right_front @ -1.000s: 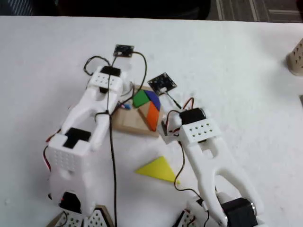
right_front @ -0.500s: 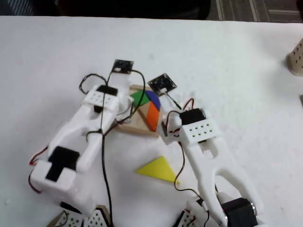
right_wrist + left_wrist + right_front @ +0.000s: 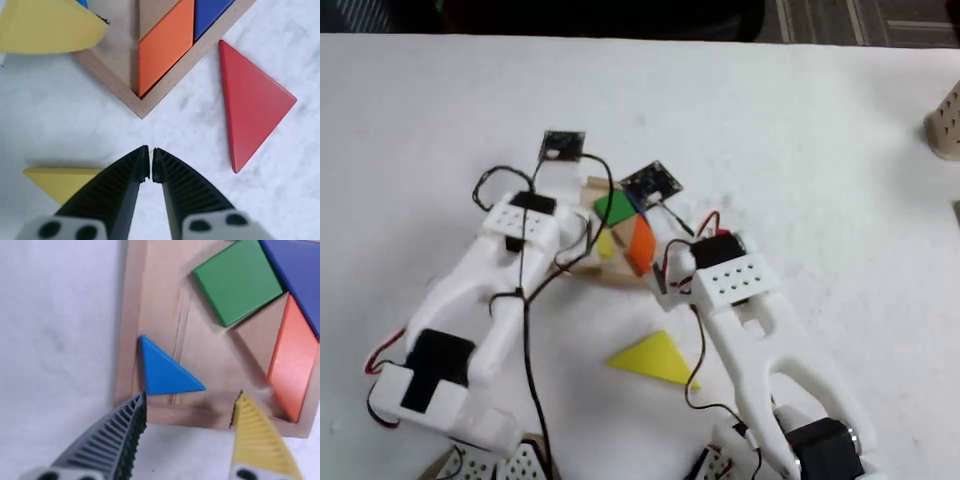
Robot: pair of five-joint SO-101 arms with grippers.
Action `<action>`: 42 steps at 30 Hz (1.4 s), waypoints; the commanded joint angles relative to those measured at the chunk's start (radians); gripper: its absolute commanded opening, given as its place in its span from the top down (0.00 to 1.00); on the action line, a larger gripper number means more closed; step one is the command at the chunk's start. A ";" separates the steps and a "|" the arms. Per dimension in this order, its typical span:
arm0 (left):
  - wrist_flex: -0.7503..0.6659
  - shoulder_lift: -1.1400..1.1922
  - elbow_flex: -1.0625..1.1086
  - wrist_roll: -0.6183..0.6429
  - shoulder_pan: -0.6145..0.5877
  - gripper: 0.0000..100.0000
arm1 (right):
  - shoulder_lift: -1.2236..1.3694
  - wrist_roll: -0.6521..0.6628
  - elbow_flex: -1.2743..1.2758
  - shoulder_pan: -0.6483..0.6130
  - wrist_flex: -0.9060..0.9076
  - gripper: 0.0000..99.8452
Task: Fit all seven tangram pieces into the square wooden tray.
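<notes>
Two tools sit at the square wooden tray [image 3: 150,300], one on each side of it. Your left tool [image 3: 191,402] is spread wide with nothing in its grip. Its grey finger [image 3: 117,440] and yellow finger [image 3: 255,440] hang over the tray's rim.

Just inside that rim, in the tray's corner, you have the small blue triangle [image 3: 165,372] lying flat. Farther into the tray sits the green square [image 3: 237,282]. Beside it are the dark blue piece [image 3: 295,267] and the orange piece [image 3: 295,355], with the orange one along the tray's wall. Bare wood shows between the small blue triangle and the orange piece.

On the table [image 3: 820,120], the big yellow triangle [image 3: 655,358] lies well apart from the tray, between your two arms. Your right tool [image 3: 150,164] is pinched closed on nothing, over the table just off the tray's corner. The red triangle [image 3: 250,105] lies flat on the table just beside the tray's outer edge, next to the dark blue and orange pieces.
</notes>
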 commanded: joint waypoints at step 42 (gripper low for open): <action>0.057 0.189 -0.307 -0.012 -0.096 0.90 | -0.038 0.000 -0.008 -0.004 -0.016 0.98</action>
